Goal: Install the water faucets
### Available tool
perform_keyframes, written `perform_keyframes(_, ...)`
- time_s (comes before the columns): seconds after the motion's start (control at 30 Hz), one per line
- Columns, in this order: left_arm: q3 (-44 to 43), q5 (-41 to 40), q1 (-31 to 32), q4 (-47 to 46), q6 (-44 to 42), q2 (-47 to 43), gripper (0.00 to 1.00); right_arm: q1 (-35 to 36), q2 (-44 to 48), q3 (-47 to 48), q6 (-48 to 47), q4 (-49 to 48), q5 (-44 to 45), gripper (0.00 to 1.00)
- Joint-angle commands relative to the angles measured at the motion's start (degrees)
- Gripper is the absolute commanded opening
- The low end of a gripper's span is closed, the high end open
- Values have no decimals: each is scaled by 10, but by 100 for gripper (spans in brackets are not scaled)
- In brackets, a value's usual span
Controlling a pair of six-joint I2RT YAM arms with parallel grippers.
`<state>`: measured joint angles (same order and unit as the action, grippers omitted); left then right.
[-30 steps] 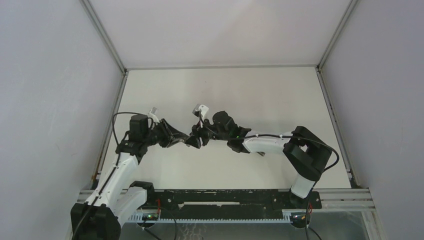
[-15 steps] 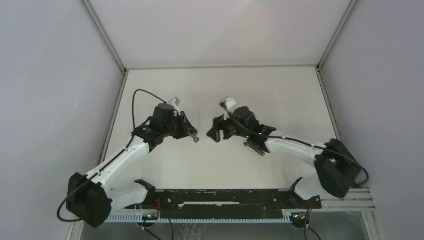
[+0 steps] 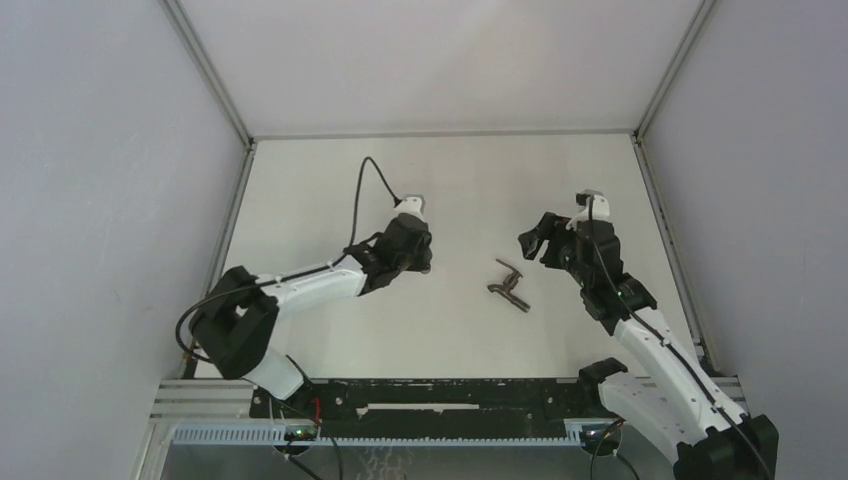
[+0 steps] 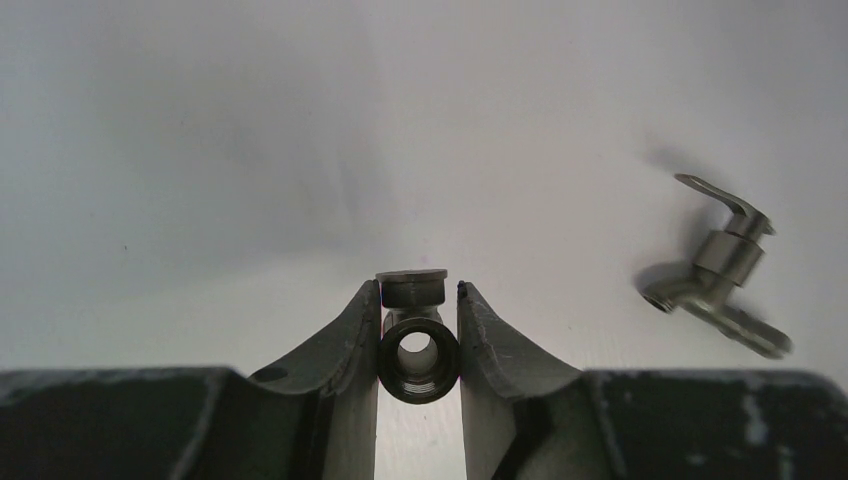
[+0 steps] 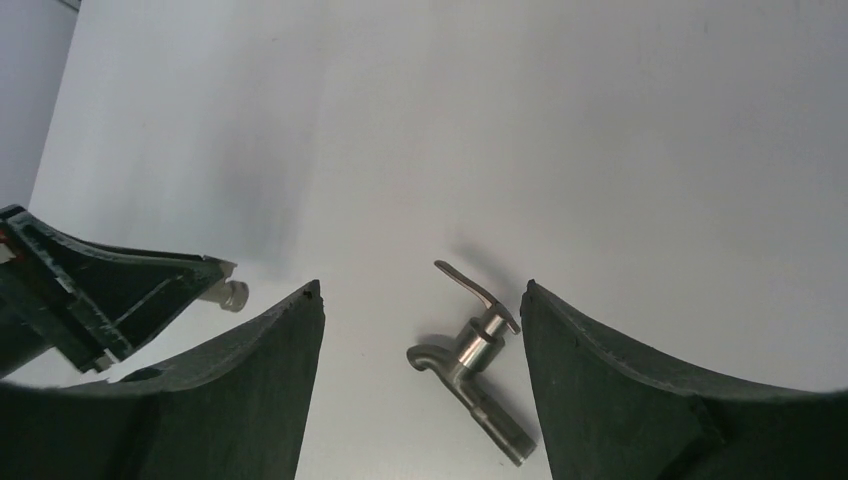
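Left hand [image 4: 417,290] clamps stubby fitting [image 4: 418,352]; right hand [image 5: 421,290] open near tap stem [image 5: 482,352].

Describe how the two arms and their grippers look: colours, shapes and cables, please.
The left arm and right arm have white links between bulky black joints. A thin black cable loops above the left wrist; another runs along the right arm. The left gripper and right gripper each have two dark, curved fingers that taper to the tips.

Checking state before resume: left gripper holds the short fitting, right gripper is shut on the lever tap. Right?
No. The right gripper is open; the lever tap lies free on the table, as the right wrist view shows. The left gripper does hold the short fitting.
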<state>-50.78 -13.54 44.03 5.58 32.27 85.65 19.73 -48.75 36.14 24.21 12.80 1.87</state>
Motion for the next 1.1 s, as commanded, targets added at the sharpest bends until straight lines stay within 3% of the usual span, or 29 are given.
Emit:
perform_keyframes(0.0,-45,-120,43,-75,-36,47,0,-16,28,-3,17,40,-1,78)
perform_keyframes(0.1,-33,-160,66,-117,-40,75,0,-20,44,-10,18,45,1,79)
perform_keyframes(0.3,-36,-179,76,-108,-20,108,1,-27,71,-16,16,62,-2,79)
perform_keyframes(0.47,-31,-182,79,-98,-18,116,25,-36,79,-20,12,68,-8,79)
perform_keyframes(0.7,-17,-172,80,-90,-12,116,49,-43,86,-20,11,73,-12,79)
perform_keyframes(0.9,-13,-175,80,-78,-16,98,85,-44,86,-20,12,75,-20,79)
perform_keyframes(1.07,-45,-187,81,4,-34,23,89,-32,60,-22,9,73,-29,79)
